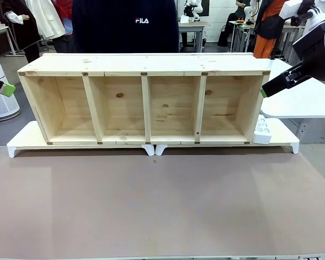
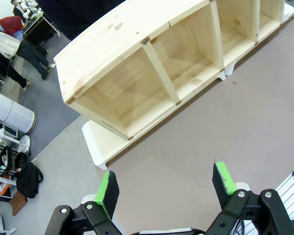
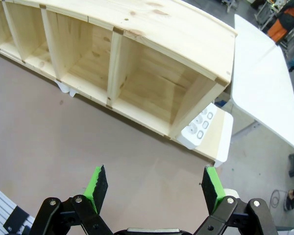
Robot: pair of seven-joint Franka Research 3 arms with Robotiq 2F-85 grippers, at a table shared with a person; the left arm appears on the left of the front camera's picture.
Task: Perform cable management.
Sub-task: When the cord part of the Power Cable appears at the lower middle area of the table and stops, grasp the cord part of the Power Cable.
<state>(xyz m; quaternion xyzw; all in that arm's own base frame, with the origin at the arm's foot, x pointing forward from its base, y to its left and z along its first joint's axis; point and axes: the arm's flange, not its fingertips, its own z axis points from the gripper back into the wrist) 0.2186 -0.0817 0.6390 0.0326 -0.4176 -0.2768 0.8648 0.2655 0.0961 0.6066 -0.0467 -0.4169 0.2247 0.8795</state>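
The cable is out of view. A long wooden shelf (image 1: pixel 146 73) with four open compartments lies on two white risers (image 1: pixel 27 142) at the far side of the brown table. My left gripper (image 2: pixel 165 186) hovers open above the table's left end, nothing between its green pads; its fingertip (image 1: pixel 8 90) pokes in at the left edge of the front view. My right gripper (image 3: pixel 154 187) hangs open and empty above the right end, and its finger (image 1: pixel 273 85) points at the shelf's top right corner.
A white power strip (image 1: pixel 261 129) leans at the shelf's right end, also seen from the right wrist (image 3: pixel 198 128). A person in a black top (image 1: pixel 127 24) stands behind the shelf. A white side table (image 1: pixel 309 97) adjoins on the right. Bare brown tabletop (image 1: pixel 162 206) spreads in front.
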